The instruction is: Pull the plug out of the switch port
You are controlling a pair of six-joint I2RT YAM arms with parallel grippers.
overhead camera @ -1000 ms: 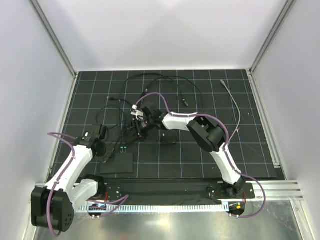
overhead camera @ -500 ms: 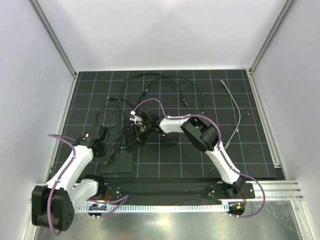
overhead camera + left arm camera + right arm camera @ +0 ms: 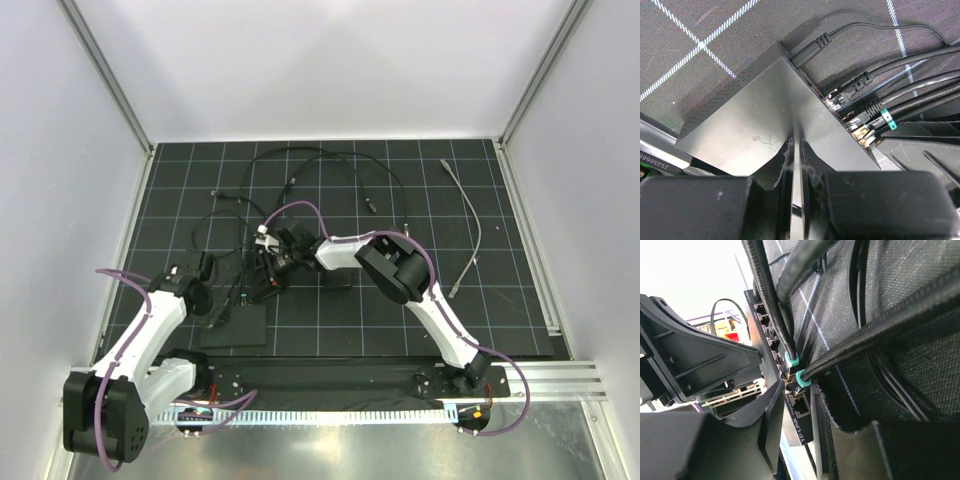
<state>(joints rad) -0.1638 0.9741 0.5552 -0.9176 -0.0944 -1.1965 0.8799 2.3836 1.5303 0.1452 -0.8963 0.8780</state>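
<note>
L end effector (image 3: 794, 155): blocky black fingers drawn to a thin slit, tips down on top face of switch (image 3: 750, 115). Switch = flat matte-black slab, fine-grained finish, lying on table (image 3: 400, 325) (black woven mat, white grid) by L arm. Its far narrow edge carries a row of sockets. Switch port (image 3: 790, 386) is there, w/ teal-collared plug (image 3: 801, 379) seated in it and braided cable (image 3: 880, 325) running off.

R end effector (image 3: 797, 395): fingers apart, straddling that plug, gap visible each side, not gripping.

Beyond: small black square block (image 3: 337, 278), then loose thin black cables (image 3: 330, 160) and a grey cable (image 3: 470, 210).
</note>
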